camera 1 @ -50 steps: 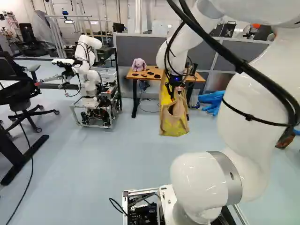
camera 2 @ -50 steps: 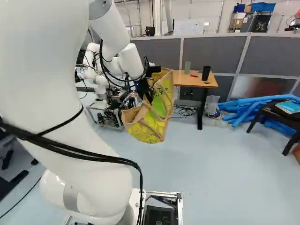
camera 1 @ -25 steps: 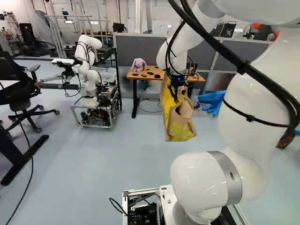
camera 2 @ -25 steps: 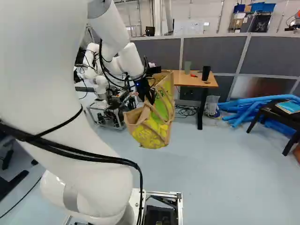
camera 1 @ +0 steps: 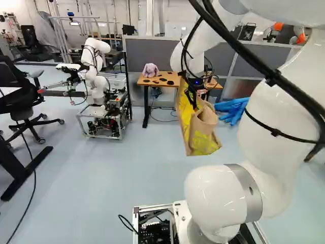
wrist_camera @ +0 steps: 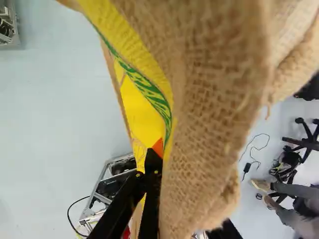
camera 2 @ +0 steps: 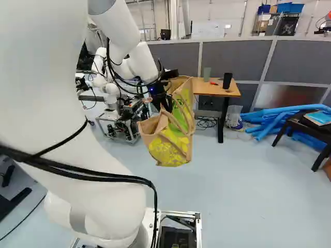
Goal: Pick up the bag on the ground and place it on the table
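I have the bag (camera 2: 173,147) hanging in the air over the floor (camera 1: 147,178), on the near side of the table (camera 2: 220,90), its long axis slanting steeply down from upper left to lower right in the left base view, with its gaping mouth turned up and toward the right there. My gripper (camera 2: 163,101) is clamped on its cloth near the top, the fingers (wrist_camera: 158,148) pinching it. Beyond, I see a plush rabbit (camera 1: 151,70) on the table and blue tubes (camera 2: 276,118) heaped on the floor at the right of the right base view.
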Motion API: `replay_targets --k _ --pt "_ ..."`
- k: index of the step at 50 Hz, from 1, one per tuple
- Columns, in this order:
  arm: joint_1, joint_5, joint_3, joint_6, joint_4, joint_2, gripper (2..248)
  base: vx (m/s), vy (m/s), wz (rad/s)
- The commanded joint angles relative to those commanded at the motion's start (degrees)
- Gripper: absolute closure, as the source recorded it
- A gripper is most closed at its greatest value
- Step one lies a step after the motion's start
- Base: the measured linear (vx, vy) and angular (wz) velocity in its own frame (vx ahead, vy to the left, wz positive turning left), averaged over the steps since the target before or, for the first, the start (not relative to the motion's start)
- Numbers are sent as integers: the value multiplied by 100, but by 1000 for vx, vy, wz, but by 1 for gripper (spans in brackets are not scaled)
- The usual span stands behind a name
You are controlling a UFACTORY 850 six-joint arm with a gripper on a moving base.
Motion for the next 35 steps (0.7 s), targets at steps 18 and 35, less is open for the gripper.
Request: replay_targets --k 18,35 --pt "3 -463 -60 0 -146 291 228 0 0 0" --pt "-2 -877 -127 0 -278 564 228 0 0 0"
